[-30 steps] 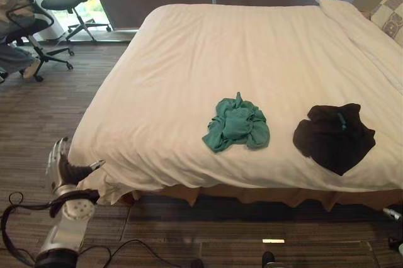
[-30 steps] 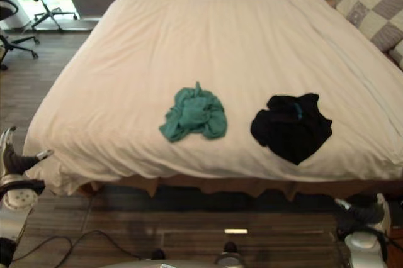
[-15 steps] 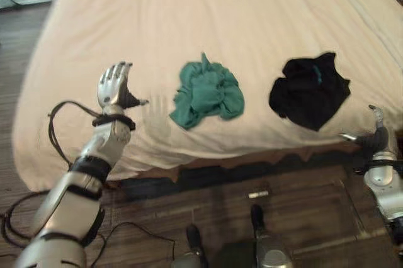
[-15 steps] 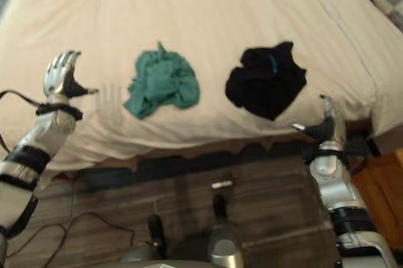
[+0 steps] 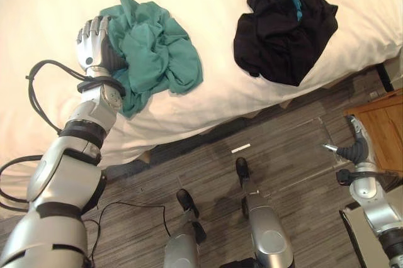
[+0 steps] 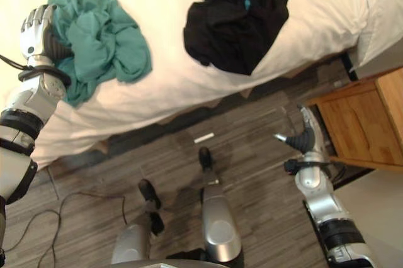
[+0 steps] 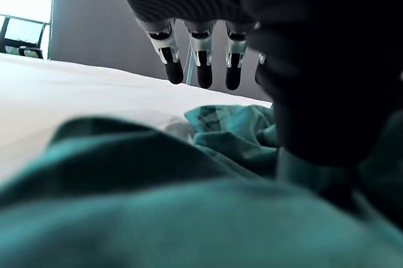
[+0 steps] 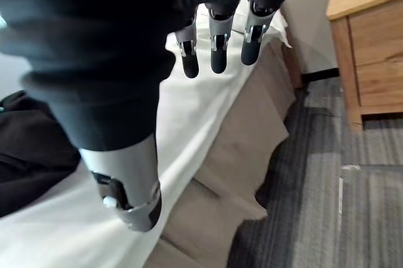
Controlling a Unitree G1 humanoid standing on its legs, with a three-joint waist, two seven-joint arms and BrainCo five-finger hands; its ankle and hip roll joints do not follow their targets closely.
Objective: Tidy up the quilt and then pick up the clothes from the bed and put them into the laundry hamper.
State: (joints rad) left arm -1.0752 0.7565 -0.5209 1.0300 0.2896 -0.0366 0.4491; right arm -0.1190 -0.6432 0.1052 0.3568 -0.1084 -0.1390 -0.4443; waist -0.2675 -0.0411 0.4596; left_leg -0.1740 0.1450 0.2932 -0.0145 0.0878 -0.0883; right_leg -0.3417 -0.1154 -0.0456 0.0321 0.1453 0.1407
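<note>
Spread over the wide bed: a smooth cream-white quilt [image 5: 208, 41], draping over the near edge toward a grey-brown striped plank floor [image 5: 283, 173]. To the robot's right, past the corner of the bed: a light wooden nightstand with panelled drawer fronts [image 6: 365, 123], standing on the floor well apart from the clothes.

Lying on the quilt near the bed's front edge, toward the right: a crumpled black garment with a small teal tag at the collar [image 5: 283, 26], untouched and clear of both hands. Beside it, to the left and apart from it: a bunched teal-green cloth garment [image 5: 154, 54], also on the quilt close to the edge, with one tail trailing down toward the front.

At the left side of the teal-green garment: the left hand [image 5: 91, 44], resting against the cloth, back of the hand upward. Fingers [image 7: 201, 60] reaching out straight and relaxed over the folds in the left wrist view, not curled round the fabric; no grip on it visible.

Low on the right, above the floor between bed and nightstand: the right hand [image 6: 303, 137], raised upright, thumb out to the side, fingers [image 8: 217, 44] extended and loose, empty.

On the floor below the bed edge: a small pale flat strip [image 5: 240, 148].
</note>
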